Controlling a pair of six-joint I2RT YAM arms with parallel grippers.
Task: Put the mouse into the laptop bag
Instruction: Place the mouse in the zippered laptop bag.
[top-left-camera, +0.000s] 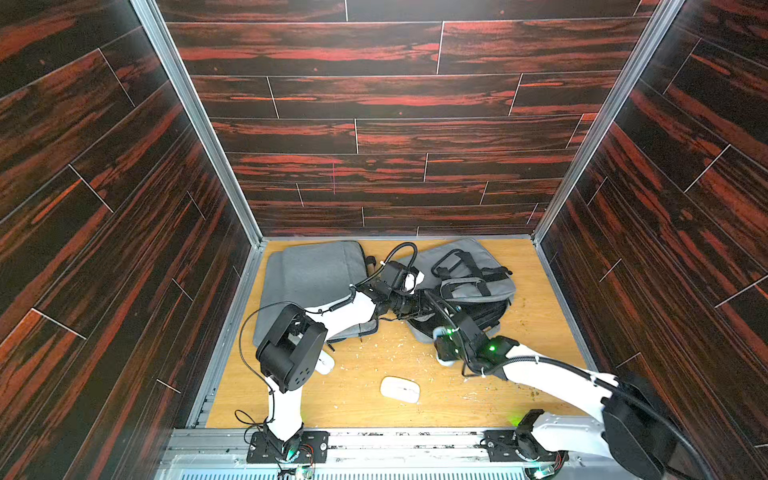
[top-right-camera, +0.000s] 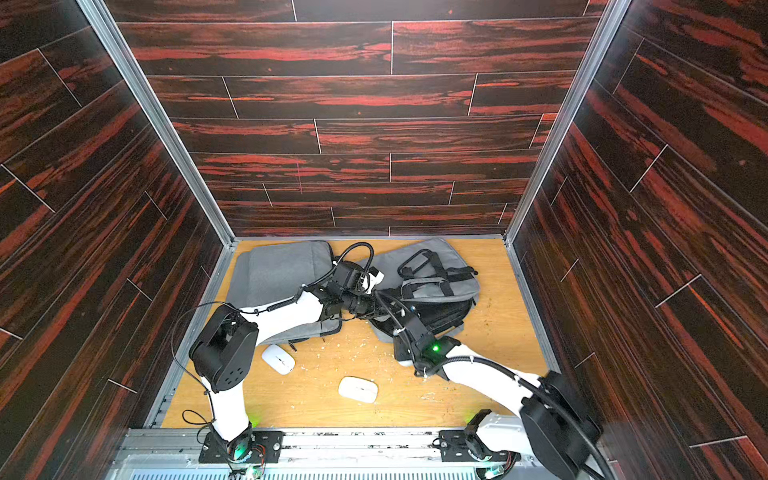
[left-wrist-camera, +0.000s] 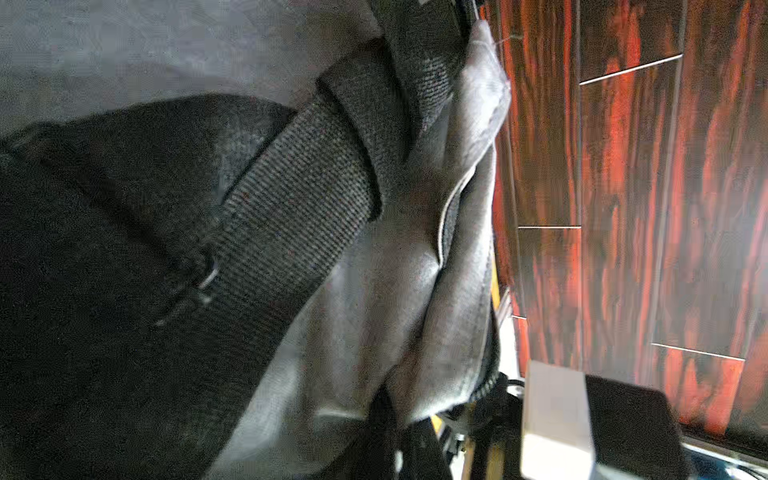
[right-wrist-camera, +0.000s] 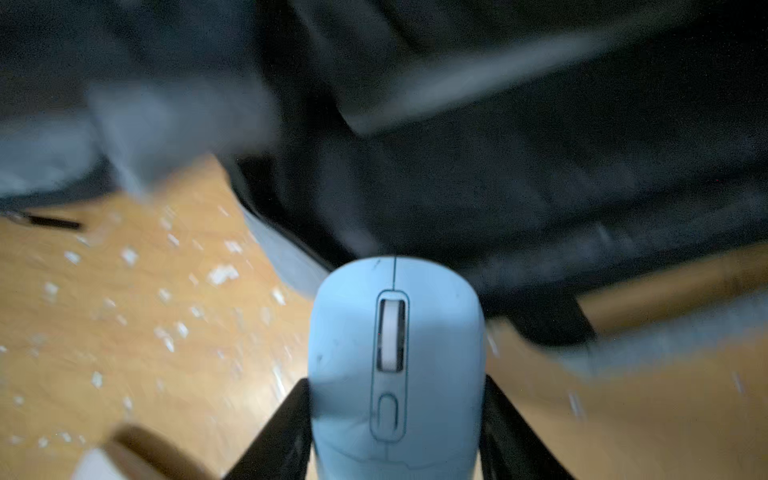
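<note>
Right wrist view blurs the bag (right-wrist-camera: 540, 187) and table (right-wrist-camera: 124, 353) for me; mouse's (right-wrist-camera: 353, 374) back end cut off; left arm (top-left-camera: 291, 353) half-hides white mouse (top-left-camera: 326, 365).

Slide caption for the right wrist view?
Blue mouse clamped in the right gripper, facing the dark bag over a crumb-speckled table.

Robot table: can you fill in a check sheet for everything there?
Surface: wooden table, sprinkled with pale crumbs.
Job's things: blue mouse held in front of the open laptop bag.
Clutter: centre white mouse; side white mouse; second grey bag.
Grippers: left gripper shut, seemingly on the laptop bag's flap; right gripper shut on the blue mouse.
Cables: black cables along both arms.
Surroundings: dark red wood-look walls; metal rail in front.
</note>
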